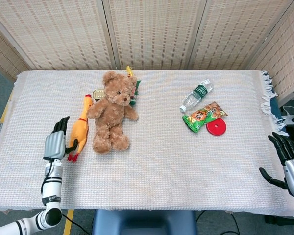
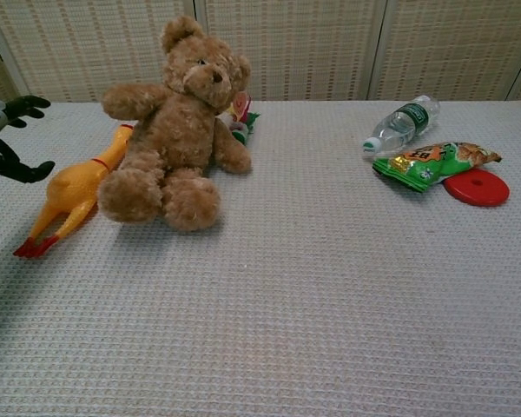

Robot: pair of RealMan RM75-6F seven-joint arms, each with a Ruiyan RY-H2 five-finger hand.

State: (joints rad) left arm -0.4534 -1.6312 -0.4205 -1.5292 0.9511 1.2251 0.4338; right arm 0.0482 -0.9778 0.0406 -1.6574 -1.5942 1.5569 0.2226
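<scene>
My left hand (image 1: 57,142) hovers open over the table's left side, just left of the yellow rubber chicken (image 1: 79,129), its thumb close to the chicken's legs; it also shows at the left edge of the chest view, as the left hand (image 2: 7,139). A brown teddy bear (image 1: 111,111) lies right of the chicken (image 2: 69,193), and the bear (image 2: 175,130) is large in the chest view. My right hand (image 1: 290,165) is open beyond the table's right edge, holding nothing.
A water bottle (image 1: 196,94), a green snack bag (image 1: 204,116) and a red disc (image 1: 216,127) lie at the right of the cloth-covered table (image 1: 161,161). A small can and green-yellow items (image 1: 133,83) sit behind the bear. Woven screens stand behind the table.
</scene>
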